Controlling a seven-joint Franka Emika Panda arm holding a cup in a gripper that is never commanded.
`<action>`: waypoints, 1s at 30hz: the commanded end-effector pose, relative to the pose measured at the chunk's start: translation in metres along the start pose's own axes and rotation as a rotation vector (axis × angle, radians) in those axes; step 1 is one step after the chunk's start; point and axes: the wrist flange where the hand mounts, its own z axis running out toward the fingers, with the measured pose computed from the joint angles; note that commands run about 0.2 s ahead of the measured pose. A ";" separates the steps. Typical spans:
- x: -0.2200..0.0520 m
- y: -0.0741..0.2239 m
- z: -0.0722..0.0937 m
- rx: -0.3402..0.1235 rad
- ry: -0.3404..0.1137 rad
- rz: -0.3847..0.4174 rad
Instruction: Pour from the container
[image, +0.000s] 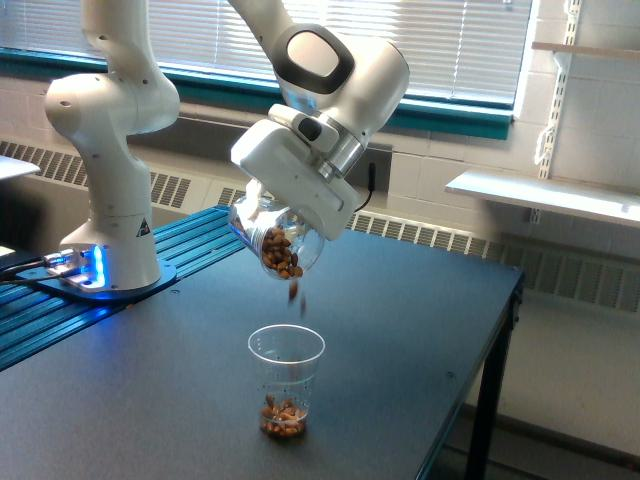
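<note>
At the exterior view's left, the arm's white base (108, 235) stands on a blue ribbed panel (60, 310) at the far left edge of the dark surface (400, 330), with a blue light glowing at its foot. To its right, above the middle of the surface, the hand (268, 222) is closed around the container (277, 243), a rounded clear jar tipped steeply so its mouth points down and toward the near right (the fingers themselves are mostly hidden behind the white hand body and the jar). Brown nut-like pieces (283, 258) are heaped inside the jar near its mouth, and a few of them are in mid-air just below the rim. Directly underneath, well apart from the jar, a smaller clear cup (286, 382) with printed marks stands upright on the surface, a shallow layer of the same brown pieces in its bottom. Farther right, against the wall, a white shelf (545, 195) runs off the exterior view's right.
</note>
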 end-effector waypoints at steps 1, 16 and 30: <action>-0.002 -0.003 -0.005 -0.004 -0.004 -0.017; -0.002 -0.004 -0.009 -0.033 -0.008 -0.018; -0.001 -0.009 -0.009 -0.046 -0.006 -0.025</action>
